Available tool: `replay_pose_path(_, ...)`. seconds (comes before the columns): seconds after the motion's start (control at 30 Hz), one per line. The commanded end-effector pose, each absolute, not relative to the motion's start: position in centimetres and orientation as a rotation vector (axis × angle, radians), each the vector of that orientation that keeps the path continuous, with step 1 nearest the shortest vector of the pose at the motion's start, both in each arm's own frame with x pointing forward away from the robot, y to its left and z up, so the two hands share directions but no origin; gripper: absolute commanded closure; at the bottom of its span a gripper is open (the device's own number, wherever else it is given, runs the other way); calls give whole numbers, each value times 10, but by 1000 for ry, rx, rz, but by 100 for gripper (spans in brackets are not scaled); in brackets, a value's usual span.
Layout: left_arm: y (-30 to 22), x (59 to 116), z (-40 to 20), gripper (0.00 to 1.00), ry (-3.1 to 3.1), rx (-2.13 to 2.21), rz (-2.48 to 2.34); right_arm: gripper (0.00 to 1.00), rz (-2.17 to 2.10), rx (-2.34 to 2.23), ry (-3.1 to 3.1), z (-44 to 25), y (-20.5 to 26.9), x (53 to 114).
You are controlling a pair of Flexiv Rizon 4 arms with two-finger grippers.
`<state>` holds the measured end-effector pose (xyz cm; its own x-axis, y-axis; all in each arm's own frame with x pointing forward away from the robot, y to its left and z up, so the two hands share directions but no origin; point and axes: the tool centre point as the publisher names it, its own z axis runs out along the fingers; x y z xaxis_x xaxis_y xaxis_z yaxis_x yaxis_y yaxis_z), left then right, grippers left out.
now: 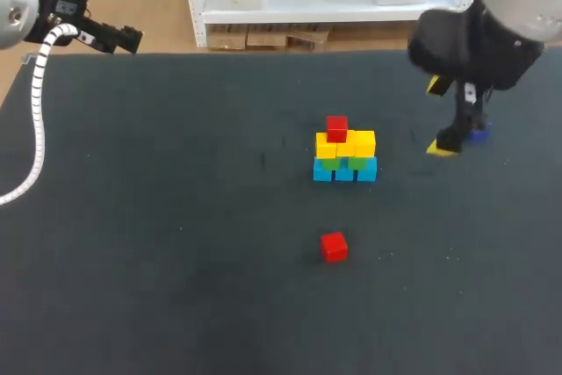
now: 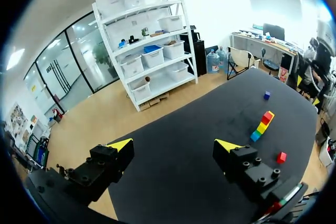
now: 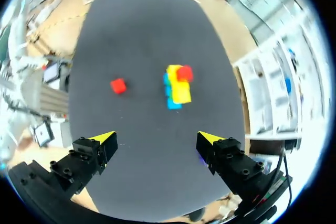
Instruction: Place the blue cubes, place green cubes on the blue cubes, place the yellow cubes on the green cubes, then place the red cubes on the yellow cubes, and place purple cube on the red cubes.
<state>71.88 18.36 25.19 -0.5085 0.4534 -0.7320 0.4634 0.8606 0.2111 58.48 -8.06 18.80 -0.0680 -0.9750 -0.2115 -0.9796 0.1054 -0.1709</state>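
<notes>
Head view: the loose red cube (image 1: 334,247) lies on the counter (image 1: 176,217), on the robot's side of the stack (image 1: 344,154) and apart from it. It is probably light, rigid and smooth, so pinch two opposite flat faces squarely. The right hand (image 3: 157,140), right of the stack, is spread and empty. The left hand (image 2: 174,145), far left of the stack, is likewise released.

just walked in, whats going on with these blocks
Two robot arms are building a cube pyramid. The stack has blue, green and yellow rows, with one red cube on top. A second red cube lies loose on the table in front of it. The right gripper is open, raised near the purple cube, holding nothing. The left gripper is open at the far left corner.
</notes>
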Motion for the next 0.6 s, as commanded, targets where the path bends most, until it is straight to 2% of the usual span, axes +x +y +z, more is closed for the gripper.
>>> replay_pose_path(0.03,184,720,251,0,2175,663,-19,0,-17,-2066,2030,178,-59,573)
replay_pose_path(0.3,184,720,251,0,2175,663,-19,0,-137,-2349,1907,133,-18,565)
replay_pose_path(0.6,184,720,251,0,2175,663,-19,0,53,-2504,1877,91,28,549)
